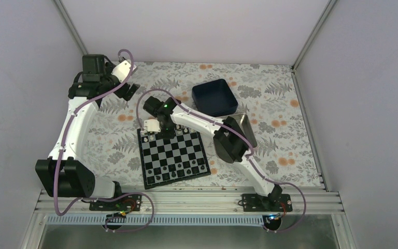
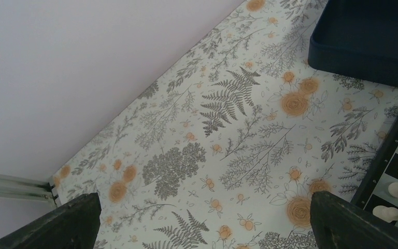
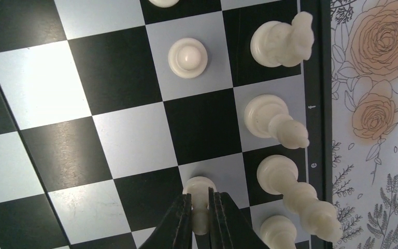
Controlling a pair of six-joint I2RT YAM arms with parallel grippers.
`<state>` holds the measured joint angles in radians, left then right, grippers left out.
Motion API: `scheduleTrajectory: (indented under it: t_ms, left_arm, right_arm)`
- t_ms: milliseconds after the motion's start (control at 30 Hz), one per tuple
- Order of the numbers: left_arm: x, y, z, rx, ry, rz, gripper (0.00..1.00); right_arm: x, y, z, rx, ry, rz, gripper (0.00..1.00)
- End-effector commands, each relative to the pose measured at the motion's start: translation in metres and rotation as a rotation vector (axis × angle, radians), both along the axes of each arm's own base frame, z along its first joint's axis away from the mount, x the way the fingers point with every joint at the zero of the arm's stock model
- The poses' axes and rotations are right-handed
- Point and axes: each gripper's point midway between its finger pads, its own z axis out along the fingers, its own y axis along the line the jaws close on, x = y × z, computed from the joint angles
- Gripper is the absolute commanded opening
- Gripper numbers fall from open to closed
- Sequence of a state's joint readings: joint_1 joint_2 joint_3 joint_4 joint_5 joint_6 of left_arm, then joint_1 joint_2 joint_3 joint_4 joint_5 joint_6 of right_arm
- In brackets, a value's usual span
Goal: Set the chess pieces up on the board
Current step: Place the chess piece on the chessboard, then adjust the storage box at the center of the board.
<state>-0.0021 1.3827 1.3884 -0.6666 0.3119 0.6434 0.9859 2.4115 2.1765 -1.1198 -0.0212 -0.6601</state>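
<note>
The black-and-grey chessboard (image 1: 173,157) lies at the table's near middle. Cream-white chess pieces (image 1: 182,130) stand along its far rows, black ones along the near rows. My right gripper (image 1: 161,130) is over the middle of the board's far part. In the right wrist view it (image 3: 200,205) is shut on a cream-white pawn (image 3: 200,193), whose base rests over a grey square. Several cream-white pieces (image 3: 274,118) stand along the edge row beside it, and another pawn (image 3: 187,57) stands two squares away. My left gripper (image 2: 202,218) is open and empty over the floral cloth at the far left (image 1: 128,89).
A dark blue square box (image 1: 214,97) sits behind the board, also in the left wrist view (image 2: 373,39). A silver tin (image 1: 241,132) lies right of the board, partly under my right arm. White walls close in the table on three sides.
</note>
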Motion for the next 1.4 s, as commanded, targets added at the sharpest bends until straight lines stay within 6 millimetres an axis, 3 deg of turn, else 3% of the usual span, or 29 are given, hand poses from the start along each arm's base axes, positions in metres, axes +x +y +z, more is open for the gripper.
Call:
scheduleTrajectory:
  t_ms: [0,400,633,800,933,1033,1100,1233,1300,1367]
  left_arm:
    - [-0.002,-0.001,0.010,-0.006,-0.042,-0.015,1.00]
    - [-0.003,0.000,0.006,-0.007,-0.034,-0.016,1.00]
    - [-0.002,-0.001,0.005,-0.009,-0.030,-0.020,1.00]
    - [-0.002,-0.001,0.005,-0.012,-0.025,-0.023,1.00]
    - [-0.003,0.000,0.007,-0.006,-0.031,-0.016,1.00]
    - [-0.003,0.000,0.009,-0.005,-0.039,-0.019,1.00]
    - [-0.004,-0.003,0.009,-0.008,-0.040,-0.038,1.00]
    - [-0.005,-0.012,0.008,0.005,-0.014,-0.096,1.00]
    - [0.000,-0.019,0.005,0.042,0.018,-0.109,0.96]
    - [0.005,-0.033,0.005,0.088,0.039,-0.135,0.87]
  right_arm:
    - [0.012,0.003,0.006,0.020,-0.032,-0.012,0.08]
    - [0.019,0.002,0.002,0.016,-0.044,-0.019,0.09]
    - [0.020,0.003,0.004,0.022,-0.047,-0.027,0.21]
    - [0.022,0.005,0.025,0.057,-0.073,-0.036,0.26]
    - [0.024,-0.004,0.064,0.094,-0.127,-0.058,0.29]
    - [0.031,-0.030,0.096,0.119,-0.173,-0.110,0.33]
    - [0.043,-0.062,0.111,0.117,-0.198,-0.182,0.37]
    - [0.070,-0.150,0.128,0.098,-0.204,-0.385,0.38]
    - [0.069,-0.192,0.131,0.090,-0.189,-0.461,0.33]
    - [0.054,-0.229,0.124,0.056,-0.161,-0.495,0.23]
